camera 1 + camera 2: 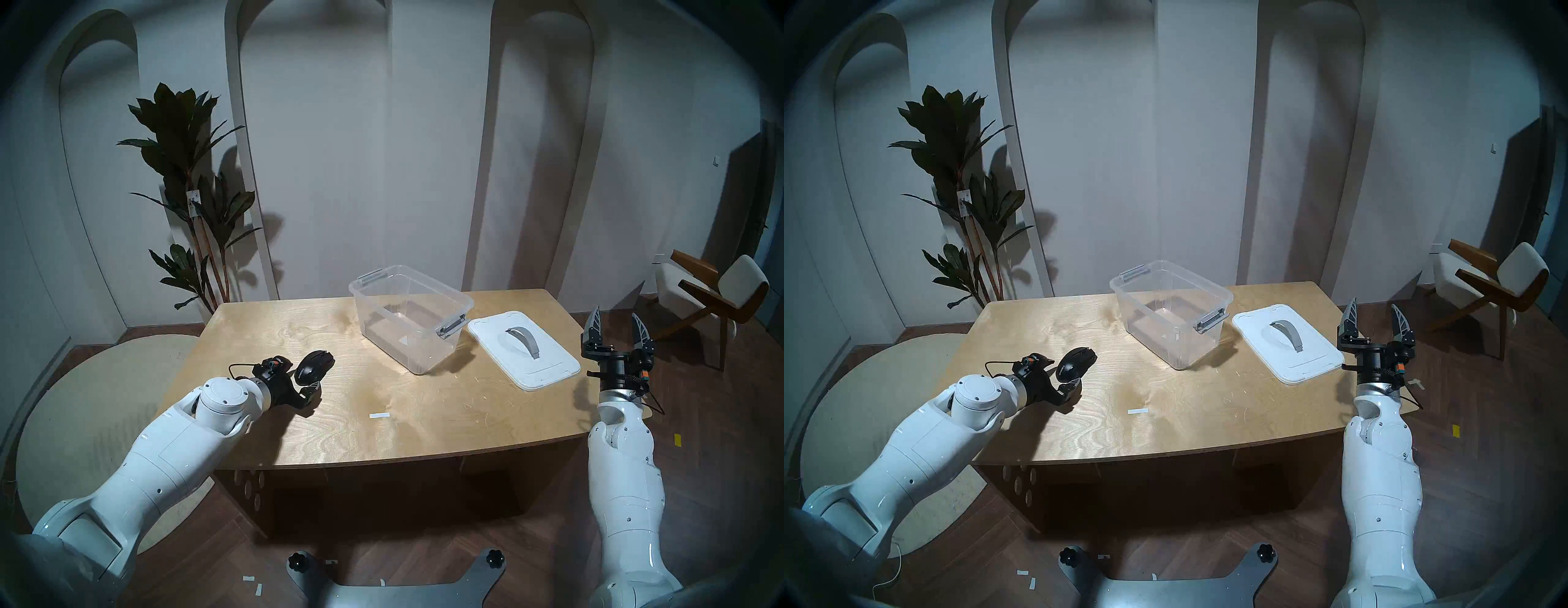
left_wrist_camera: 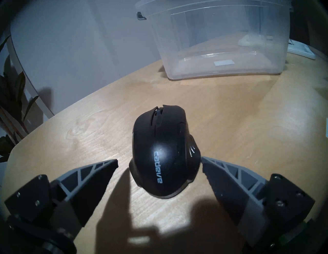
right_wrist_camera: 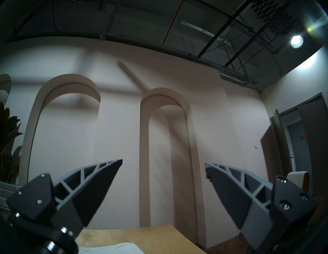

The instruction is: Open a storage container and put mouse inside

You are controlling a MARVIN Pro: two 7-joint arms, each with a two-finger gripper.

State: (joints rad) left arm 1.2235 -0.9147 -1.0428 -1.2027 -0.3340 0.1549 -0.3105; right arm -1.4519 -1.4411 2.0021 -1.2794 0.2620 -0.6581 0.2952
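Observation:
The black mouse (image 1: 314,367) (image 1: 1076,361) lies on the wooden table's left part, pale lettering on its back (image 2: 165,150). My left gripper (image 1: 303,375) (image 2: 159,160) is open, low over the table, its fingers either side of the mouse's rear end; one fingertip (image 2: 204,160) is almost at the mouse's side, the other stands apart. The clear storage container (image 1: 386,335) (image 1: 1149,327) (image 2: 221,44) stands open and empty at the table's back middle. Its white lid (image 1: 524,348) (image 1: 1289,344) with the grey handle lies flat to its right. My right gripper (image 1: 615,316) (image 1: 1373,305) (image 3: 163,161) is open, empty, pointing up beside the table's right edge.
A small white tape strip (image 1: 379,415) lies on the table (image 1: 382,437) near the front middle. A tall potted plant (image 1: 191,191) stands behind the table's left corner. A wooden chair (image 1: 712,297) stands at the far right. A round rug (image 1: 97,403) lies under my left arm.

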